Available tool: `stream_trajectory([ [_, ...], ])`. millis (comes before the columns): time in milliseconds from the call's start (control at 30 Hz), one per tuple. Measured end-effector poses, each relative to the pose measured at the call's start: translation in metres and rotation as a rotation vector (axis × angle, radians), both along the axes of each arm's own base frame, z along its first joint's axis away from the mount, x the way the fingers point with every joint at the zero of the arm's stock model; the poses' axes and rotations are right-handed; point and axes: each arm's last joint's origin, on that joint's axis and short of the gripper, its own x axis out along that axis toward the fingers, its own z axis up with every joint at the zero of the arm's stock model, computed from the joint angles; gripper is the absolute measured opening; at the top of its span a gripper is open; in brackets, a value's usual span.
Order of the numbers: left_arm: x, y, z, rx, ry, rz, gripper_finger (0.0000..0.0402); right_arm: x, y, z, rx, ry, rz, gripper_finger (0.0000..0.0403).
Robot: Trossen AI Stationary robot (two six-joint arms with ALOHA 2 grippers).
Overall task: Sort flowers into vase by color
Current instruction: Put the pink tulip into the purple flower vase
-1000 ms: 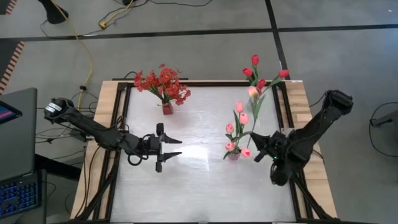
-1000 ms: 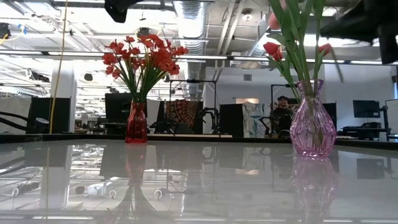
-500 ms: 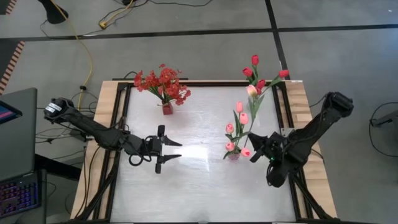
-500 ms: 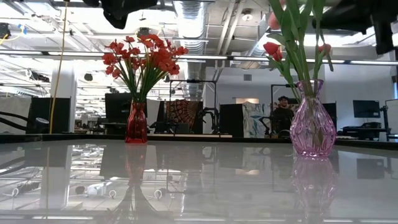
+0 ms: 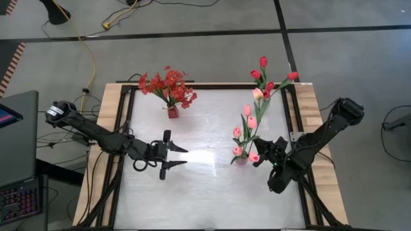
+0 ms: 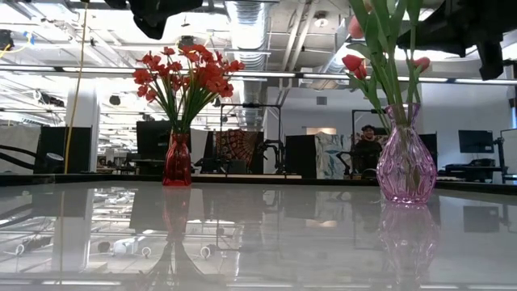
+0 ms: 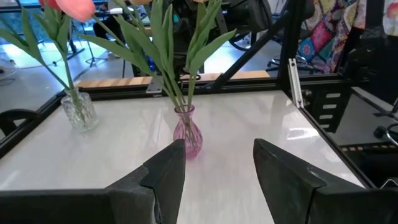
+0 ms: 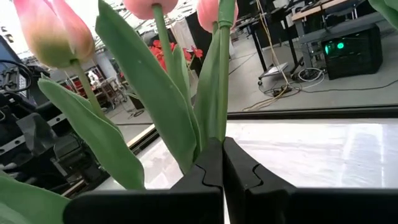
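Note:
Bushy red sprays [image 5: 168, 86] stand in a red vase [image 6: 177, 159] at the far left. Pink tulips [image 5: 247, 122] stand in a pink glass vase [image 6: 406, 156] at the right, and red tulips [image 5: 263, 72] rise behind them. A clear vase [image 7: 78, 109] stands on the far side of the pink vase [image 7: 187, 130]. My right gripper [image 5: 258, 158] is beside the pink vase, shut on a pink tulip's stem. My left gripper [image 5: 183, 156] is open and empty over the table's middle, pointing toward the pink vase. My right gripper pinches a pink tulip's green stem [image 8: 221, 127] between its two fingertips. The fingers come level from the table's right side and lie across the stem. The stem stands upright among the other tulips, its bloom above the fingers. Its lower end is hidden.
Black rails and wooden strips [image 5: 307, 109] frame the white tabletop. Bare tabletop [image 5: 205, 192] lies between the two arms and toward the near edge. A person [image 6: 367, 145] sits in the room beyond the table.
My right gripper has moved a little toward the table's left, closer to the pink vase, and has stayed shut.

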Motion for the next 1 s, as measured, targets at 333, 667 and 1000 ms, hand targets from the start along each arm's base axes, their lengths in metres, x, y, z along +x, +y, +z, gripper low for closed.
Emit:
stream_trajectory([
  [333,0.000,0.000,0.000,0.000,-0.001,0.004,0.0178,-0.001,-0.001,0.004,0.019,-0.020,0.000,0.0020],
  [667,0.000,0.000,0.000,0.002,-0.002,0.006,0.0178,0.002,0.000,0.004,0.040,-0.044,-0.009,0.0021],
  [1000,0.000,0.000,-0.001,0.007,0.009,0.006,0.0178,0.012,0.001,-0.008,0.009,-0.010,-0.032,0.0021],
])
